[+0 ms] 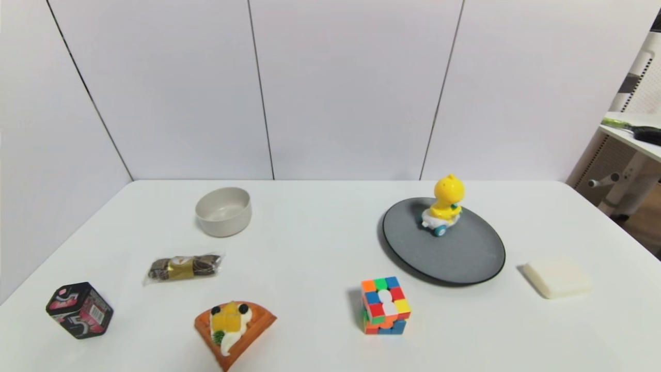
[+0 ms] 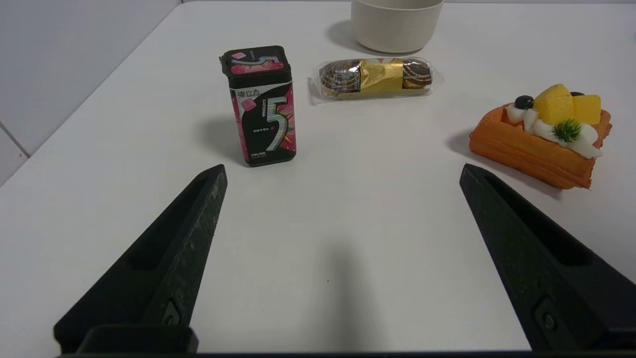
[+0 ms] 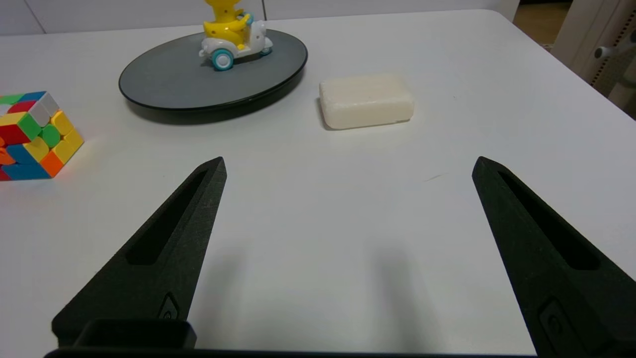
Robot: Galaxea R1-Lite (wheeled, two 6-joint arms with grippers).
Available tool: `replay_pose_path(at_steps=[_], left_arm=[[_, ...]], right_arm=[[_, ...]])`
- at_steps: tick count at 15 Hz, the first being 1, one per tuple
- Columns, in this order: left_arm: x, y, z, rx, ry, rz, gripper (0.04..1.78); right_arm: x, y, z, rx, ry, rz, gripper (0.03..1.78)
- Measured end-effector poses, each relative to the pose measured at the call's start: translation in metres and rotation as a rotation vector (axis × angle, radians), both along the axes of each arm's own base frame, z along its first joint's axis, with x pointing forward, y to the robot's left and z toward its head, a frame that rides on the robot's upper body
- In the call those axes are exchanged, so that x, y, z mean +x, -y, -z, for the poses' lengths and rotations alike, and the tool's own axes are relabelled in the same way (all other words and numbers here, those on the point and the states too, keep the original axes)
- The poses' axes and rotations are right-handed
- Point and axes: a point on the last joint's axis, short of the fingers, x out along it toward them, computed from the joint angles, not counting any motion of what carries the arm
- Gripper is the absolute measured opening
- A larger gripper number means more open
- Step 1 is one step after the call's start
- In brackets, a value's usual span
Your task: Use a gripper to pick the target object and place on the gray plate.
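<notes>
The yellow duck toy with a white base and blue wheels stands upright on the far part of the gray plate, right of the table's middle. The toy and the plate also show in the right wrist view. My right gripper is open and empty, low over bare table near the front, well short of the plate. My left gripper is open and empty over bare table at the front left. Neither gripper shows in the head view.
A puzzle cube sits in front of the plate and a white soap bar to its right. On the left are a beige bowl, a wrapped snack, a black gum tin and an orange waffle wedge.
</notes>
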Motion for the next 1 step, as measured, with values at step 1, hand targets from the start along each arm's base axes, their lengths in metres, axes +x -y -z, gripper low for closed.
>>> replay_pose_path(at_steps=[1], left_arm=[[0.0000, 0.0000, 0.0000, 0.000, 0.000, 0.000, 1.69]], right_arm=[[0.0000, 0.0000, 0.0000, 0.004, 0.000, 0.001, 1.71]])
